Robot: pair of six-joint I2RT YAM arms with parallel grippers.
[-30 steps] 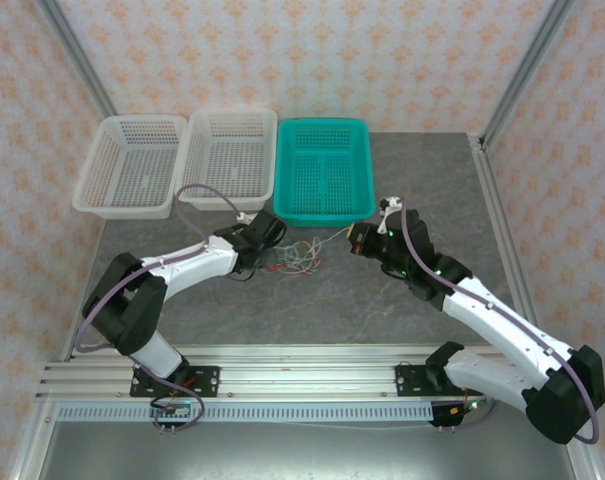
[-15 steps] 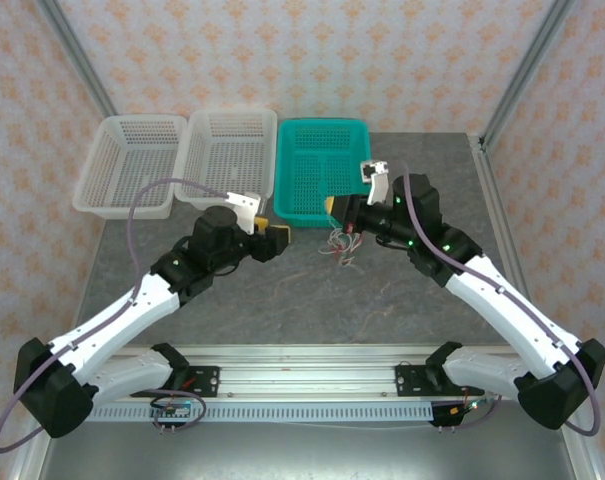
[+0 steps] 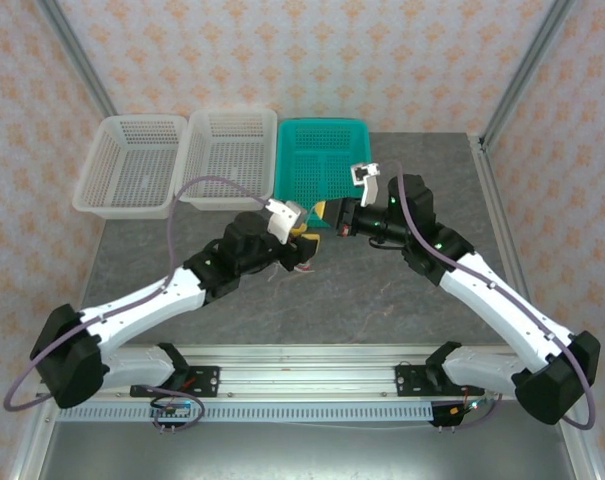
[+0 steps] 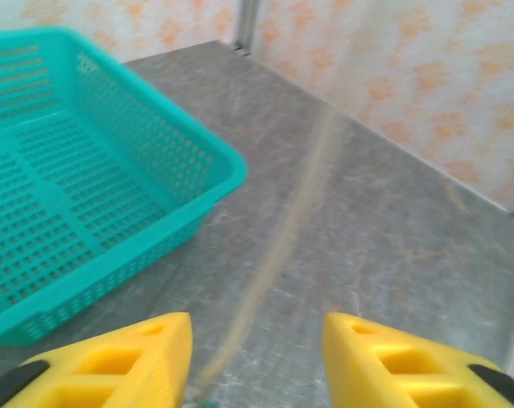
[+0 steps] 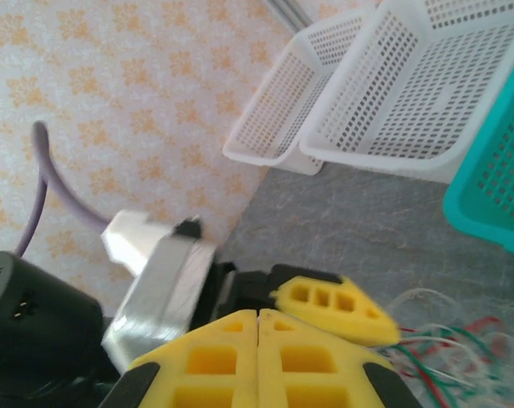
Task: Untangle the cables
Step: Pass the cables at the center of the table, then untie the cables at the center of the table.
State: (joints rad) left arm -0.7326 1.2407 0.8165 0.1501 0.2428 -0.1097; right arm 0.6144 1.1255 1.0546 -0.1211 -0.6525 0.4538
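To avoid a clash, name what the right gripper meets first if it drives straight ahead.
Probably the left gripper: one of its yellow fingers lies just past the shut fingers of the right gripper. Depth is unclear.

Reaches with both arms to the near edge of the teal plastic mesh basket [image 3: 322,165], wrists almost meeting there. Holds the left gripper [image 3: 304,234] with yellow fingers [image 4: 138,353] apart; holds the right gripper [image 3: 325,212] pressed shut, tip close beside the left one.
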